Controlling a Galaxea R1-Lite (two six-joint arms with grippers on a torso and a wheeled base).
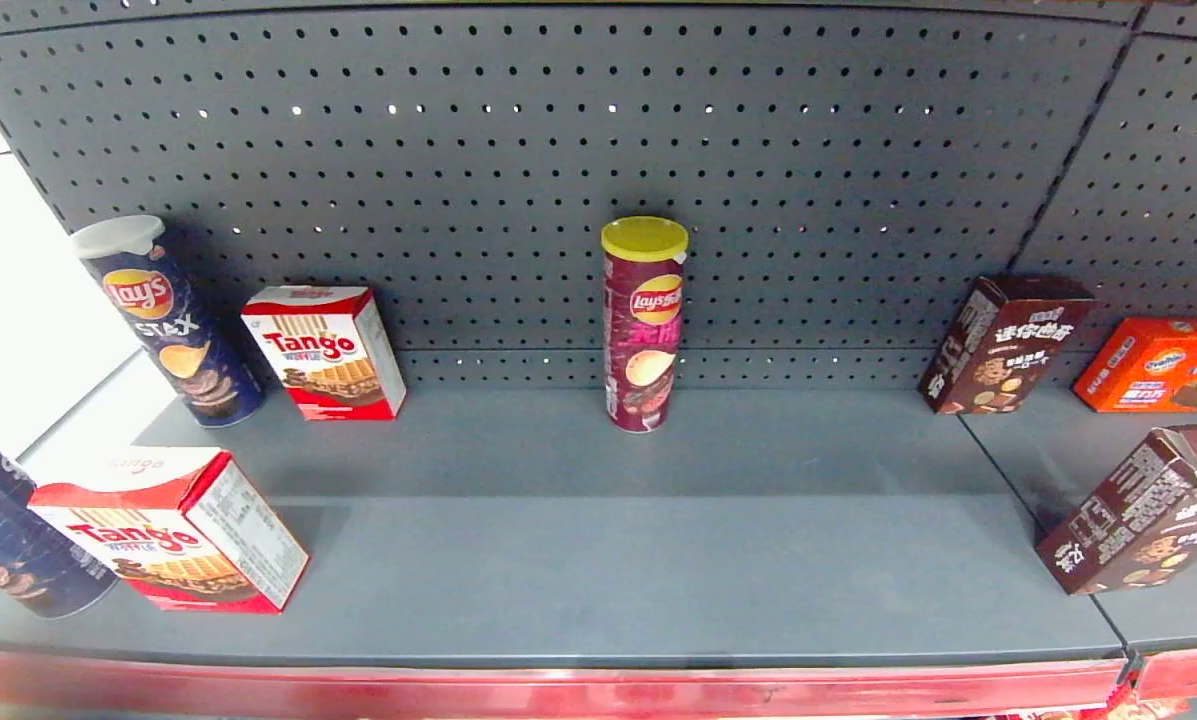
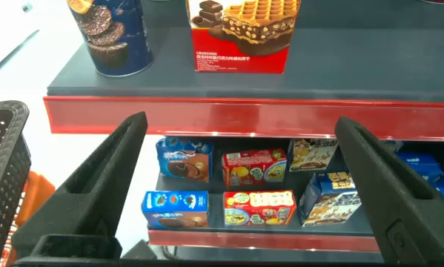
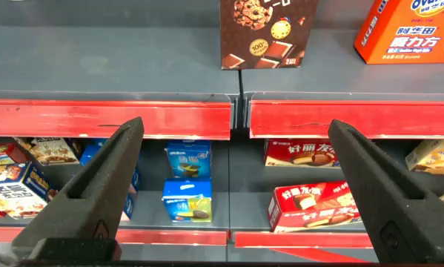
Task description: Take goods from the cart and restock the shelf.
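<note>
The grey shelf (image 1: 598,560) carries a purple chip can (image 1: 644,325) upright at the back middle. A blue chip can (image 1: 168,320) and a red-and-white wafer box (image 1: 323,352) stand at the back left. A second wafer box (image 1: 173,530) and a second blue can (image 1: 8,530) stand at the front left. My left gripper (image 2: 240,200) hangs open and empty in front of the shelf's red edge (image 2: 251,115), below the blue can (image 2: 114,33) and wafer box (image 2: 244,33). My right gripper (image 3: 236,200) is open and empty below a brown cookie box (image 3: 270,30).
A black mesh cart basket (image 2: 3,167) sits beside my left gripper. Brown cookie boxes (image 1: 1003,345) (image 1: 1143,510) and an orange box (image 1: 1158,365) stand on the right. The lower shelf (image 3: 207,189) holds several boxed snacks. A pegboard wall (image 1: 598,150) backs the shelf.
</note>
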